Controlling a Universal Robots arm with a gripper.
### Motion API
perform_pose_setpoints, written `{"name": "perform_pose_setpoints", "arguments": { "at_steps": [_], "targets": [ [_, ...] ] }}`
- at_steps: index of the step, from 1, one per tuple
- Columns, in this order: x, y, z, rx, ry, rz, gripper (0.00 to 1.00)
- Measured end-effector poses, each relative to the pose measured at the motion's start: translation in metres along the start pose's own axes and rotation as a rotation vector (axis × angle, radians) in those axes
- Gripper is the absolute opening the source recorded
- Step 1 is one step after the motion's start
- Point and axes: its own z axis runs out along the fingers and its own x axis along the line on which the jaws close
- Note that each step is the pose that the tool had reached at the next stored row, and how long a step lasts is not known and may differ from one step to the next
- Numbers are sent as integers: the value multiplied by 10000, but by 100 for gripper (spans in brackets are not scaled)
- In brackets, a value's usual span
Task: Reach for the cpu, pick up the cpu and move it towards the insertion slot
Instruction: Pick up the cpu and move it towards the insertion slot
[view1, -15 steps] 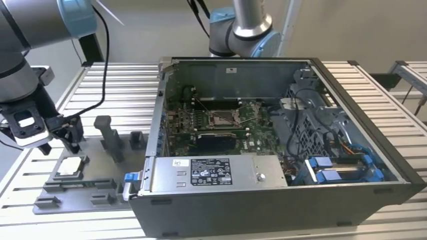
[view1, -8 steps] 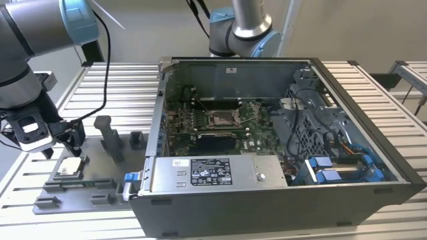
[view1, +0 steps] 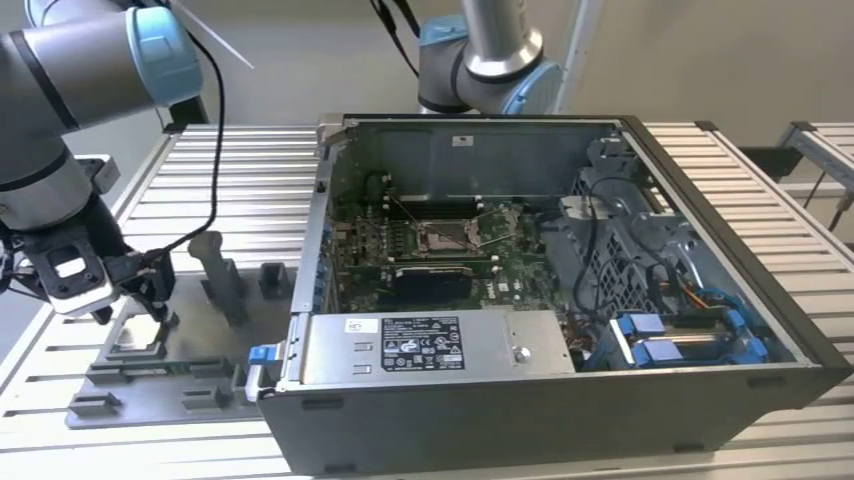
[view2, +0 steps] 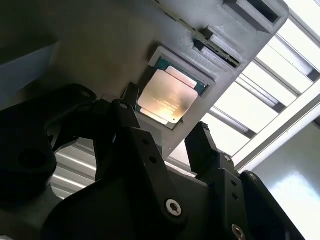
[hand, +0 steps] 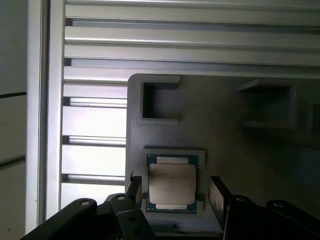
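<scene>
A pale wall (view1: 307, 60) is standing behind the slatted aluminium worktop (view1: 240, 170); its slats are catching bright light, glaring in both wrist views.

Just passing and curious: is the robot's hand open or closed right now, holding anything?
Hand: open, holding nothing; its fingers stand either side of the cpu, which lies in the grey tray.

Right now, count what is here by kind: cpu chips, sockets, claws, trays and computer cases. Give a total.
cpu: 1
insertion slot: 1
claw: 1
grey tray: 1
computer case: 1
Total: 5
</scene>
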Motion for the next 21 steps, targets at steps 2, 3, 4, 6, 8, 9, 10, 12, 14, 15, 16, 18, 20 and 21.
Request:
{"name": "perform_pose_setpoints", "arguments": {
  "at_steps": [2, 3, 4, 6, 8, 9, 10, 12, 14, 15, 16, 18, 20, 21],
  "targets": [
    [2, -1, 36, -1, -1, 0, 100],
    [3, -2, 55, -1, -1, 0, 100],
    [6, -2, 74, -1, -1, 0, 100],
    [12, -4, 110, -1, -1, 1, 100],
    [15, -5, 145, 0, 0, 0, 100],
    [16, -6, 164, -1, -1, 0, 100],
    [16, -7, 182, -1, 0, 0, 100],
    [18, -12, 211, 1, 1, 1, 100],
    [18, -17, 231, 1, 1, 1, 100],
    [18, -18, 236, 2, 2, 2, 100],
    [18, -19, 238, 1, 2, 1, 100],
    [17, -19, 239, 3, 2, 0, 100],
    [17, -20, 240, 6, 0, 0, 100],
    [17, -19, 241, 8, 0, 0, 100]
  ]
}}
